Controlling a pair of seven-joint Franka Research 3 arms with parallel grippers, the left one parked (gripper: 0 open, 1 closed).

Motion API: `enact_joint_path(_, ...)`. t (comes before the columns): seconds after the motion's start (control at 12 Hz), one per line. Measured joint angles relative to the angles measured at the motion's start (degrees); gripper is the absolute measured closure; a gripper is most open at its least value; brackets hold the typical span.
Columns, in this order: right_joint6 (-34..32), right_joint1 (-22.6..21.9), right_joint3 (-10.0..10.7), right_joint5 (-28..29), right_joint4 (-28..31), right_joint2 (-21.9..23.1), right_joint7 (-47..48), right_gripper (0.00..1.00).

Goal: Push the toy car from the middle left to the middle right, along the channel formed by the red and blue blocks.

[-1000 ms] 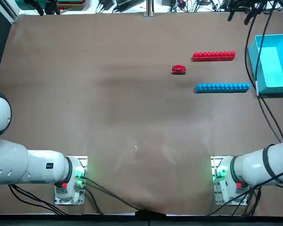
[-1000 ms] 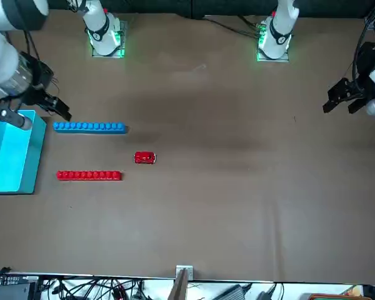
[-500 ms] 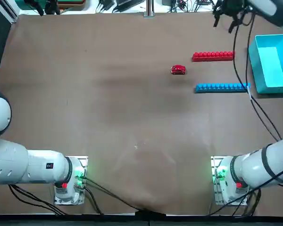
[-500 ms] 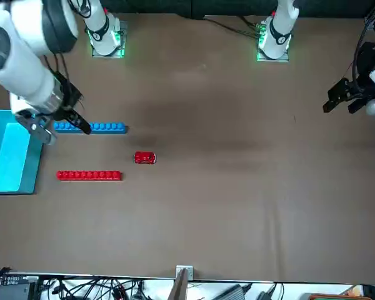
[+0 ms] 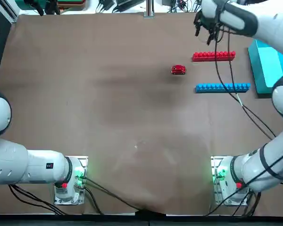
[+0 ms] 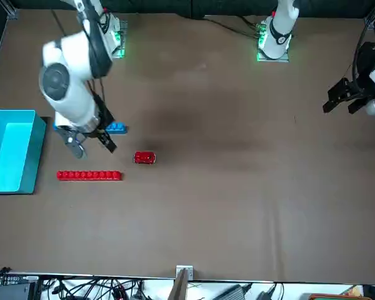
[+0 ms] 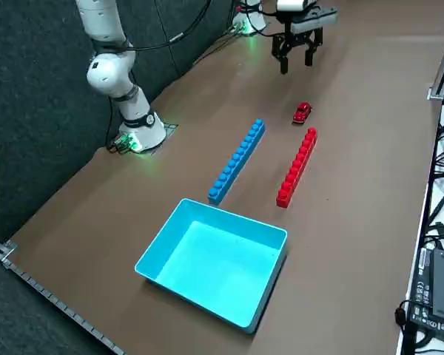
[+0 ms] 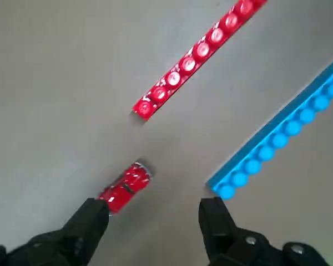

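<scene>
The toy car (image 5: 178, 69) (image 6: 144, 157) (image 7: 302, 112) stands on the brown table just outside the left mouth of the channel (image 5: 217, 71). The channel runs between the red block bar (image 5: 213, 56) (image 7: 297, 167) and the blue block bar (image 5: 222, 87) (image 7: 238, 160). My right gripper (image 5: 205, 33) (image 6: 92, 147) (image 7: 296, 59) hangs open, high above the table near the bars' left ends, holding nothing. In the right wrist view the car (image 8: 125, 187) lies close to one finger (image 8: 89, 221), with the red bar (image 8: 200, 50) and blue bar (image 8: 283, 136) beyond. The arm hides most of the blue bar in the front view.
A light-blue open bin (image 7: 214, 260) (image 6: 12, 150) stands past the bars' right ends. The arm's cable (image 5: 231, 89) hangs over the blue bar in the top view. Cables and gear line the table's far edge (image 5: 146, 7).
My right arm has swung leftward from above the bin, over the bars, toward the car. The car and both bars have not moved.
</scene>
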State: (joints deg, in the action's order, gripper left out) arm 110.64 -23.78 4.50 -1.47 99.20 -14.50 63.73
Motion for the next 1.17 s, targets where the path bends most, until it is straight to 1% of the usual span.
enact_joint_path(0.33, 5.32, -3.03, -0.01, 0.0, 0.16, -4.83, 12.75, 0.0)
enact_joint_path(0.42, 6.48, -3.48, -0.01, 0.0, 0.17, -5.97, 16.21, 0.03)
enact_joint_path(0.67, 9.9, -3.85, 0.03, 0.0, 0.82, -8.71, 24.35, 0.05)
enact_joint_path(0.75, 13.44, -3.83, 0.18, 0.0, 2.54, -9.53, 28.61, 0.07)
enact_joint_path(0.83, 15.03, -3.82, 0.26, 0.0, 3.41, -9.75, 30.9, 0.11)
enact_joint_path(1.08, 17.37, -3.85, 0.3, 0.0, 4.91, -10.61, 37.31, 0.15)
enact_joint_path(1.17, 18.0, -3.95, 0.29, 0.0, 5.09, -11.0, 39.26, 0.21)
